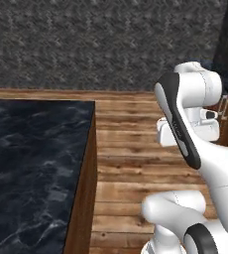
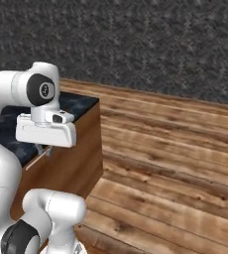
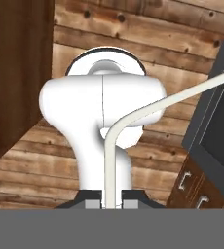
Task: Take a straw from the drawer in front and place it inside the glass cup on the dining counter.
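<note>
Clenched tight, my gripper (image 3: 110, 205) pinches a thin tube that rises between the fingertips and bends away to the right. I take it for the straw (image 3: 133, 111), though it looks pale and curved from this close. So the pick-up seems done, and what remains is carrying it to the glass cup and dropping it in. The dining counter (image 1: 31, 163) lies to my left, with its wooden side near the hand. Plank floor (image 1: 136, 149) spreads ahead, and dark cabinets with small handles (image 3: 186, 180) stand to one side.

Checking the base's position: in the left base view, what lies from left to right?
Dining counter → bare wooden floor → robot arm.
</note>
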Controlling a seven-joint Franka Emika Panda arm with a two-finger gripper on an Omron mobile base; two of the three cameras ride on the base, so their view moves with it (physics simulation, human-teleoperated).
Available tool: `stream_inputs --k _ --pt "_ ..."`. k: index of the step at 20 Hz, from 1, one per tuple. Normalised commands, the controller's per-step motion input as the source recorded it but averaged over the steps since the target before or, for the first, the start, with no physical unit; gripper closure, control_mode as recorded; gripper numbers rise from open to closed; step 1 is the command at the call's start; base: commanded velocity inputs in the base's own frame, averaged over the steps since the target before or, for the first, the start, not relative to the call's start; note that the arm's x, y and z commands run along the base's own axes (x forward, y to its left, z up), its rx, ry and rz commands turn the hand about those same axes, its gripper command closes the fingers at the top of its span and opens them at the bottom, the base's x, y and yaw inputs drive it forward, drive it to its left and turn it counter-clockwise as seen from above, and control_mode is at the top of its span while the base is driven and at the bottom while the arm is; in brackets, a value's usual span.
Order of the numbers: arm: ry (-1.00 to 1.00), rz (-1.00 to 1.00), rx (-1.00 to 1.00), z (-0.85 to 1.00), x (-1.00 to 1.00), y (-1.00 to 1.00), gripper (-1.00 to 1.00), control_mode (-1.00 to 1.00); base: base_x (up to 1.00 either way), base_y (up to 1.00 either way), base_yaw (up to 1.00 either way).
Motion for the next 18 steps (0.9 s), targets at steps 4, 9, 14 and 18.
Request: stream_inputs --k 4,9,14,18 --pt "0.00 0.00 0.00 0.00 0.00 0.00 1.00 1.00 0.92 -0.72 0.47" --pt "0.00 0.00 0.00 0.00 0.00 0.00 1.00 1.00 0.97 -0.82 0.41" --pt "0.00 0.00 0.00 0.00 0.00 0.00 1.00 1.00 0.89 -0.88 0.37" --pt "0.00 0.00 0.00 0.00 0.00 0.00 1.00 1.00 0.90 -0.88 0.38"
